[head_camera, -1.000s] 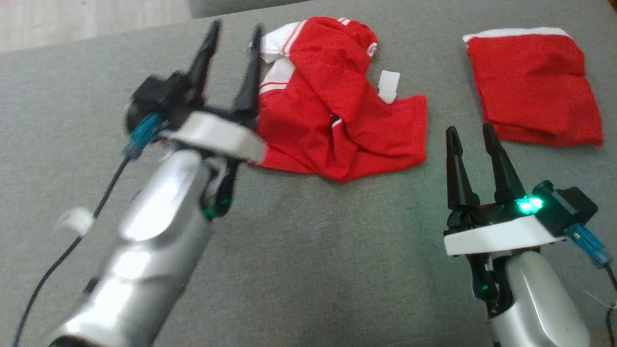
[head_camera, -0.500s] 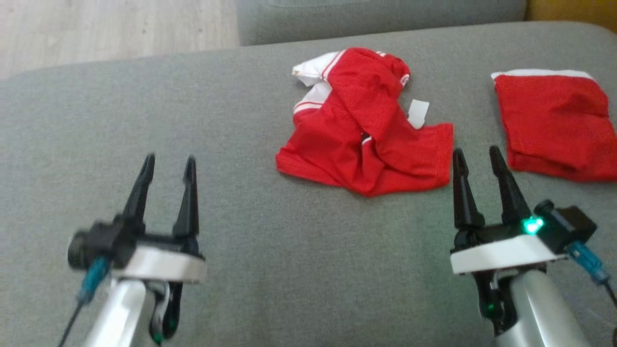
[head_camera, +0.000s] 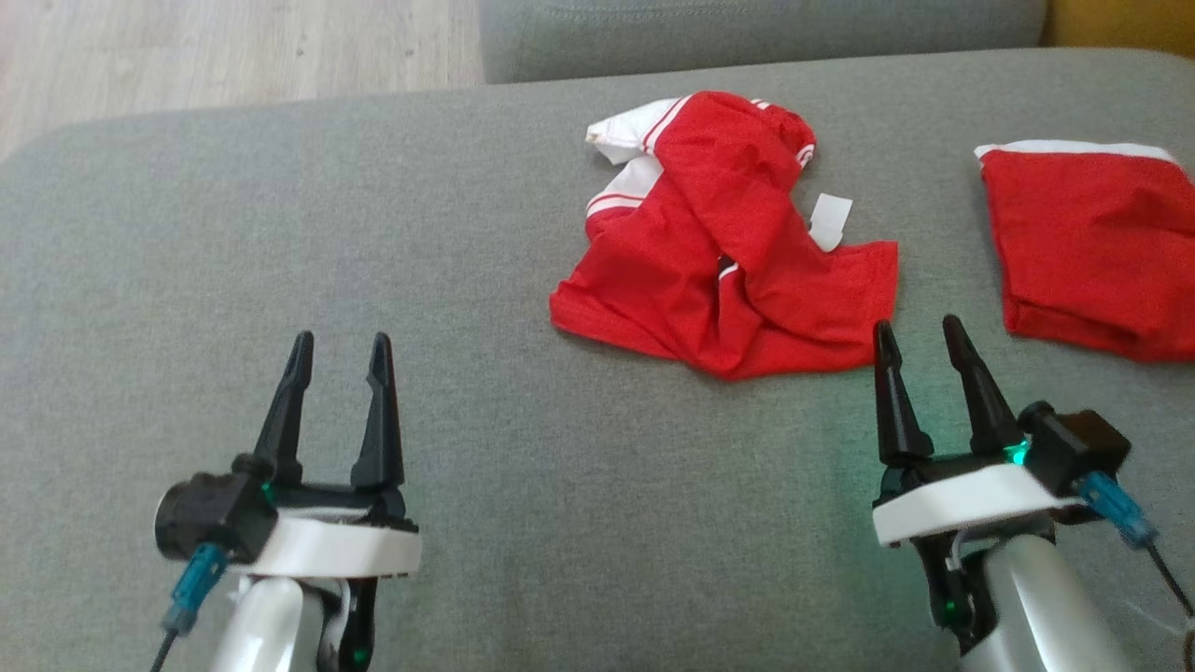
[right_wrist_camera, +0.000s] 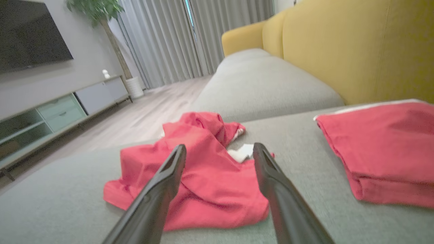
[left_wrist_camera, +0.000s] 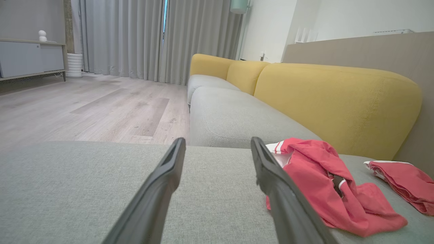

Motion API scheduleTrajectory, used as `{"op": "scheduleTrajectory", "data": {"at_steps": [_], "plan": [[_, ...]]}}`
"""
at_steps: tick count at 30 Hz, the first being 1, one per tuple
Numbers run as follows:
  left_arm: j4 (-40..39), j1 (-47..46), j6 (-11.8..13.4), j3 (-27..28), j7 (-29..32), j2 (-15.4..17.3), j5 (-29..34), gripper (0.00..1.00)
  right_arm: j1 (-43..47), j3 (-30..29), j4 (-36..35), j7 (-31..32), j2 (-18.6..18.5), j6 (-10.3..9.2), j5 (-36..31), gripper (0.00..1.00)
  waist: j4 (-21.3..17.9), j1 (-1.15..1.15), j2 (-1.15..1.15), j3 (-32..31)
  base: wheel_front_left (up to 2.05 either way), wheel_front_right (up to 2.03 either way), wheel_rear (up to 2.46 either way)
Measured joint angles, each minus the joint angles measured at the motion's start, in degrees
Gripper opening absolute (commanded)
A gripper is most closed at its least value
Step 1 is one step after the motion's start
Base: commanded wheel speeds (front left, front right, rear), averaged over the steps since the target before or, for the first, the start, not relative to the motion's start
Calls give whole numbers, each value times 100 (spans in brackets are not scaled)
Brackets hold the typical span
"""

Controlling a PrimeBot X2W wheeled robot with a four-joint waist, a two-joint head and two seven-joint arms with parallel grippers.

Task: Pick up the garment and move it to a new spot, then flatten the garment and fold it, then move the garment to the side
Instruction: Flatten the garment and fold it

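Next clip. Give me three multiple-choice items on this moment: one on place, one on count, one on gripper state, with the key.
1. Where is the crumpled red garment relative to the folded red garment?
A. On top of it
B. To the robot's left of it, apart
C. Tucked under it

2. How many red garments lie on the grey cushion?
A. One
B. Two
C. Three

3. The left gripper and right gripper are:
A. Both open, empty
B. Both shut on cloth
C. Left open, right shut on cloth

Key: 1 B, bare cushion separates them; 2 B, one crumpled, one folded; 3 A, fingers spread with nothing between.
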Motion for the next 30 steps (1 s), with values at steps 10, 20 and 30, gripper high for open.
{"op": "scheduleTrajectory", "data": {"at_steps": [10,20,30], "plan": [[107,-270,-142,24,1,-176,116,100,-1139,-534,1954,456,-4,0,188,100,172,1,0,288,0,0,0],[185,-482,-178,2,0,-214,116,100,-2287,-458,3520,547,-54,0,523,22,441,1,0,642,0,0,0],[215,-552,-179,27,0,-226,113,100,-2744,-1091,4003,125,-466,0,-475,0,398,1,0,564,0,0,0]]}}
